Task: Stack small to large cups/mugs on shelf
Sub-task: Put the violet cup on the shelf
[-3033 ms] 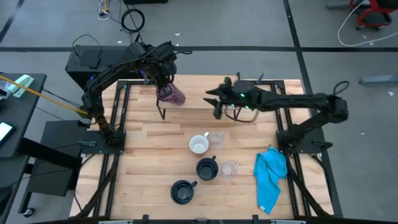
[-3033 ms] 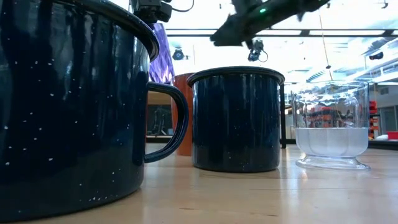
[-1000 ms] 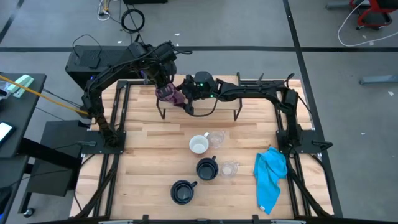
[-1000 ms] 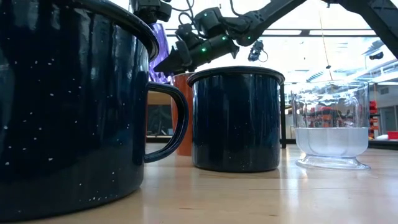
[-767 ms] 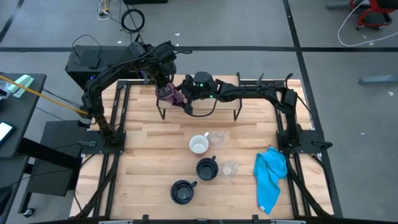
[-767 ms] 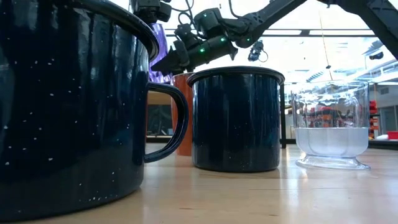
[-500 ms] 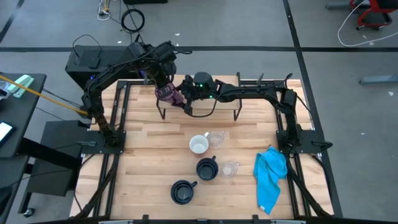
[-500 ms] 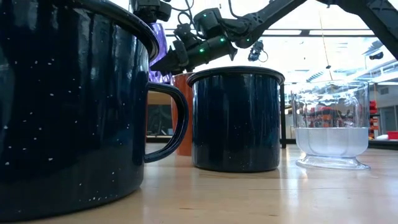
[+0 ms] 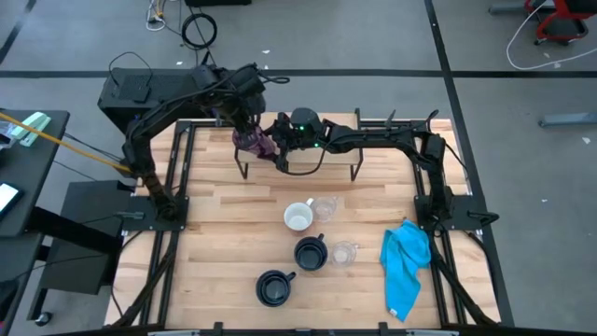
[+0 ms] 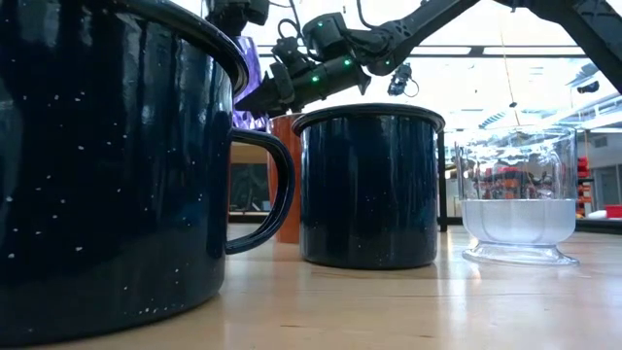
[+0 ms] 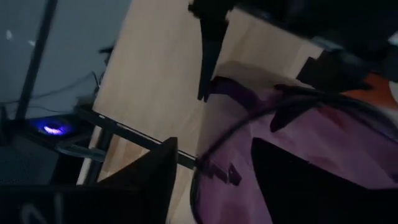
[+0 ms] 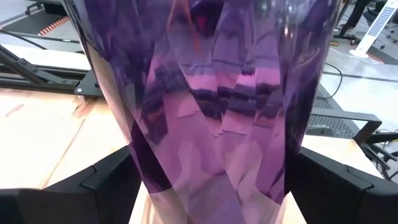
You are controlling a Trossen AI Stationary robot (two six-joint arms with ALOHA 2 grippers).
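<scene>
The translucent purple tumbler [image 9: 254, 142] [image 10: 251, 83] stands roughly upright over the left end of the light-wood shelf [image 9: 336, 159]. Whether its base rests on the plank is hidden. My right gripper [image 9: 272, 145] [image 12: 211, 180] reaches in from the right and is shut on it. My left gripper [image 9: 244, 119] [image 11: 214, 146] hangs open over the tumbler's mouth. One of its fingers is inside the rim [image 11: 205, 155] and one outside, both apart from the wall. The other cups/mugs stand on the table in front of the shelf. My right gripper pinches the tumbler's lower body [image 12: 155, 180] between its two fingers [image 12: 106, 180], one on each side wall. The fingers come in about level from the table's right side and lie across the tumbler. The tumbler stays roughly upright, mouth up.
On the table nearer than the shelf stand a white-inside orange-brown mug [image 9: 298, 217], two clear glasses [image 9: 325, 207] [image 9: 344, 253] and two navy mugs [image 9: 310, 253] [image 9: 273, 287]. A blue cloth [image 9: 405, 266] lies at the right. The shelf's right part is bare.
My left gripper has opened at the tumbler's rim, let go, and risen a little toward the far edge. The tumbler has stayed where it was, in my right gripper's hold.
</scene>
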